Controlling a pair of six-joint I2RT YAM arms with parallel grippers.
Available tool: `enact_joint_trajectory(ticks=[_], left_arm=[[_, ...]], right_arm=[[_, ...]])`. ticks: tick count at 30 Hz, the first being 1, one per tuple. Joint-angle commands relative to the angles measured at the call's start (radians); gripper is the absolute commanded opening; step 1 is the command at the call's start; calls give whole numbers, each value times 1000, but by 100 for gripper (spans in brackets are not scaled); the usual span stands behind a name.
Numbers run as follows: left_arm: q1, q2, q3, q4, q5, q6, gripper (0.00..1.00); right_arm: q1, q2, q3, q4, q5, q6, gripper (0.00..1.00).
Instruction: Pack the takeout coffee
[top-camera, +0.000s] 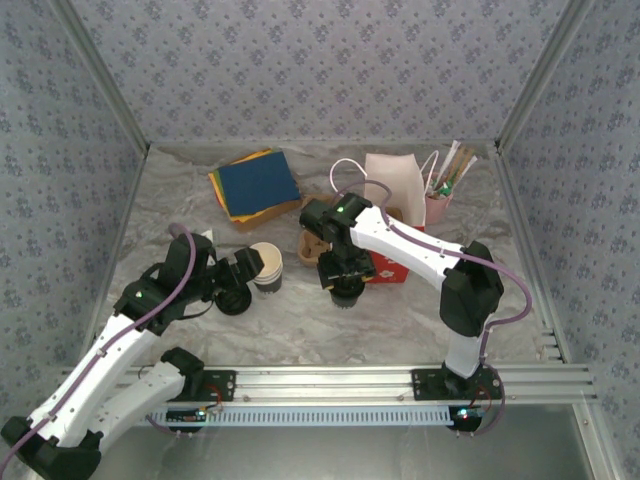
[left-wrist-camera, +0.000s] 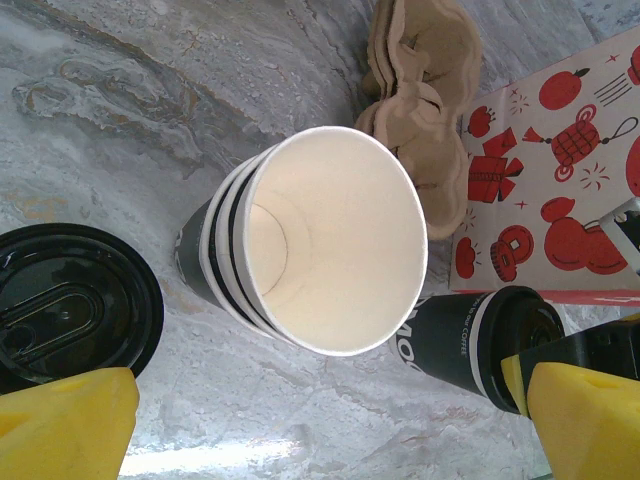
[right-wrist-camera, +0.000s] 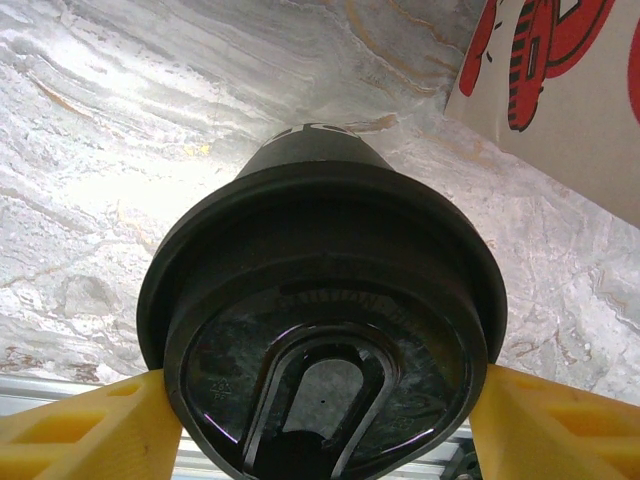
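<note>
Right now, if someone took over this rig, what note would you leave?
Left gripper: open, empty, facing the stack of empty cups, a loose lid beside it.
Right gripper: shut on the lidded coffee cup at its lid, beside the red-printed box and the cardboard carrier.
Done: cup lidded and gripped.
Left: probably seat it in the carrier; it is not there yet.

**Black lids, cream cups, red print on grey marble**

The takeout coffee (left-wrist-camera: 470, 340) is wearing a black lid over a dark wall with white lettering. The stack of cups (left-wrist-camera: 330, 250) is showing cream insides and black-and-white bands. The box (left-wrist-camera: 560, 170) is displaying red lanterns on a pale ground. The cup carrier (left-wrist-camera: 420, 90) is looking kraft brown. The table (top-camera: 400, 320) is showing grey marble veining, and the walls (top-camera: 320, 70) are carrying a lavender floral print.
</note>
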Motion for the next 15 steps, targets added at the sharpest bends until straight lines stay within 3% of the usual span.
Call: enact_joint_trajectory(ticks=[1, 15], left_arm=[[-10, -16, 10, 7, 5, 17, 100], [-10, -15, 7, 8, 5, 16, 100]], right_arm=[[-3, 4, -18, -9, 4, 3, 70], [4, -2, 3, -22, 26, 6, 69]])
